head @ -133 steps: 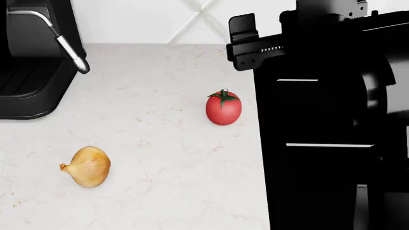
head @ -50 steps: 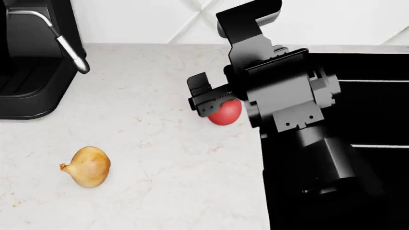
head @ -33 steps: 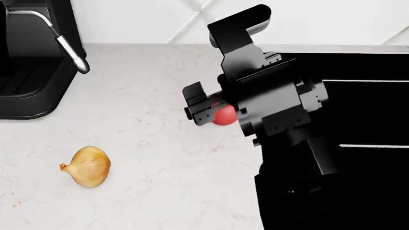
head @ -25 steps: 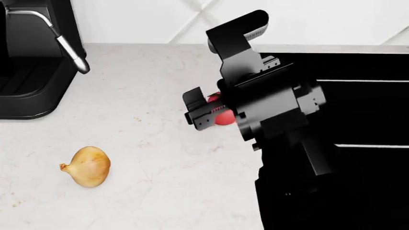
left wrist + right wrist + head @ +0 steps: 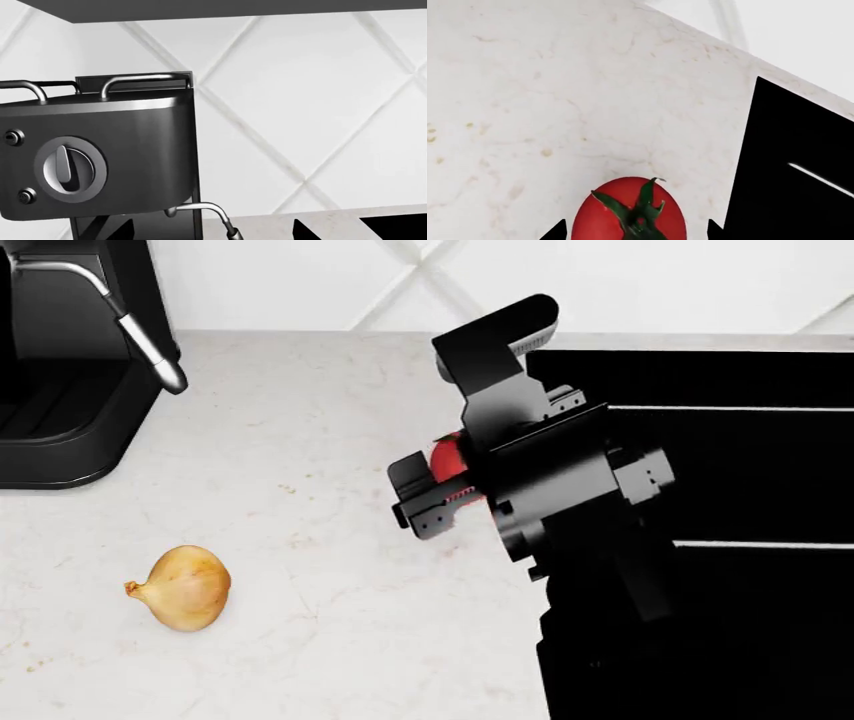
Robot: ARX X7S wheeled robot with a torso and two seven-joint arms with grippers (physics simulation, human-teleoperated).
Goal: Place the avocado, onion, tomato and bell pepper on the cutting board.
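The red tomato (image 5: 629, 212) with its green star stem stands on the pale marble counter (image 5: 320, 440). My right gripper (image 5: 635, 233) is open right over it, one fingertip on each side with a little gap showing. In the head view the gripper body hides most of the tomato (image 5: 447, 456). The golden onion (image 5: 183, 587) lies on its side at the counter's front left, far from both grippers. My left gripper (image 5: 213, 235) is open and empty, facing the coffee machine. The avocado, bell pepper and cutting board are out of view.
A black espresso machine (image 5: 67, 360) with a metal steam wand (image 5: 140, 335) stands at the back left; it also fills the left part of the left wrist view (image 5: 100, 160). A black surface (image 5: 747, 440) lies to the right of the counter. A white tiled wall runs behind.
My right arm has swung in from the right and come down over the tomato, so the open fingers now straddle it. The onion and tomato have not moved.
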